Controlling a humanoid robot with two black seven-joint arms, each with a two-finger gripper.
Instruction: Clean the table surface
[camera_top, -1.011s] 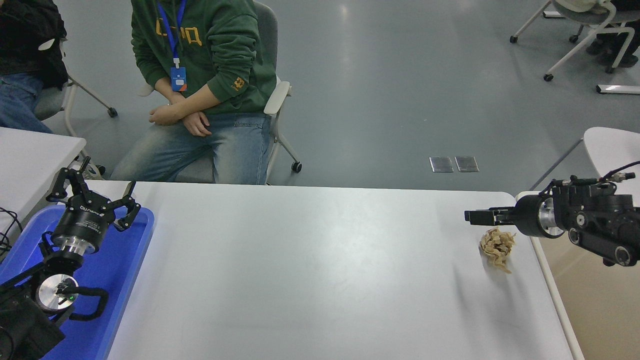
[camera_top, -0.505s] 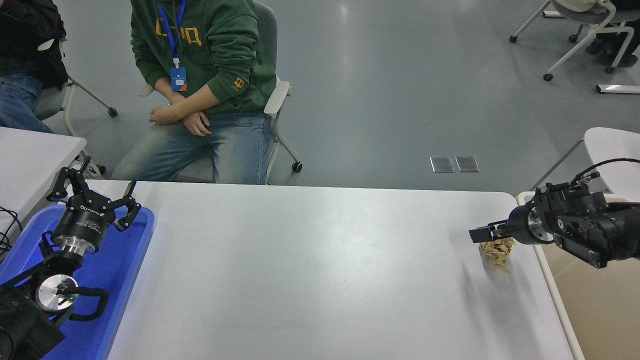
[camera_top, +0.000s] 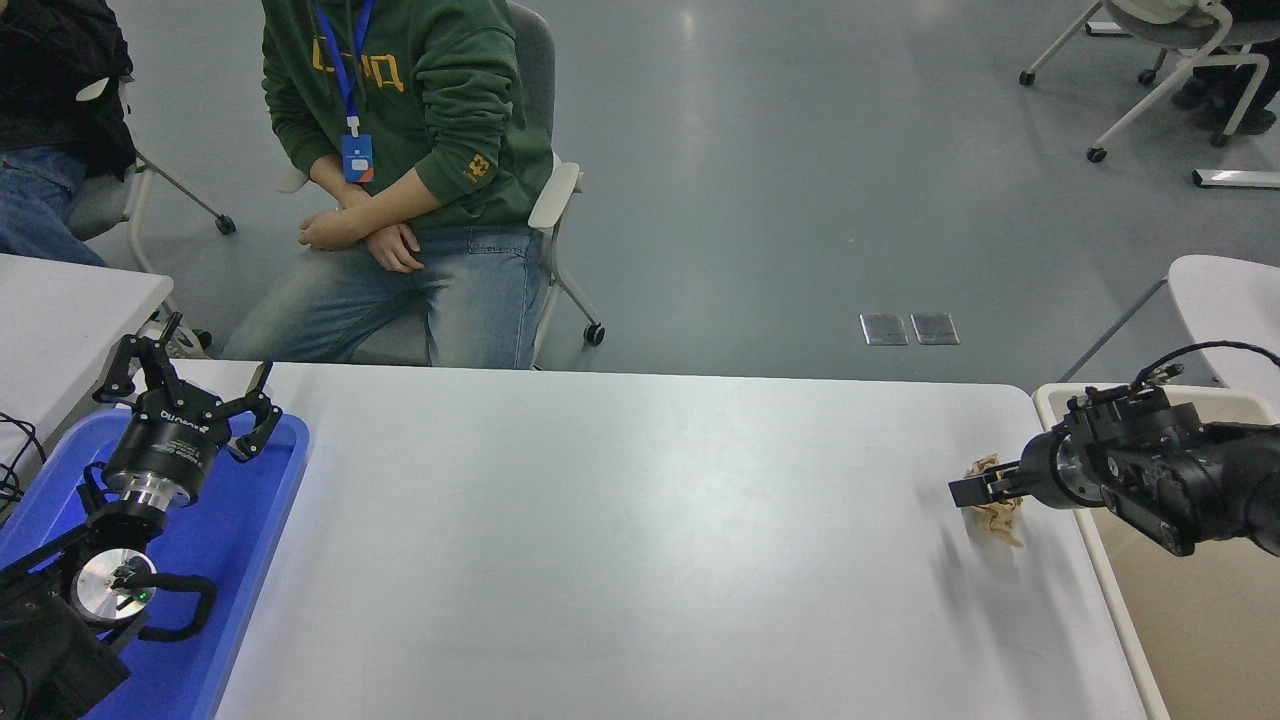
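White table surface (camera_top: 620, 540), blue tray (camera_top: 250, 560), tan crumpled wad (camera_top: 995, 520) — black grippers both sides.

Counter (camera_top: 620, 540): occupied the lower and middle frame, edge to edge. Tray (camera_top: 215, 600): lay on the counter's left end, at lower left of frame. Left end effector (camera_top: 190, 395): stood over the tray's far end, its arm entering from the lower left corner. Crumpled wad (camera_top: 995, 515): lay on the counter near its right edge, at centre right of frame. Right end effector (camera_top: 965, 491): sat directly in front of the wad and overlapped it, its arm entering from the right edge. Bin (camera_top: 1180, 620): stood just beyond the counter's right edge, under the right arm. Seated person (camera_top: 400, 180): behind the counter's far edge, upper left of frame. Second table (camera_top: 60, 310): left of the person, behind the tray.
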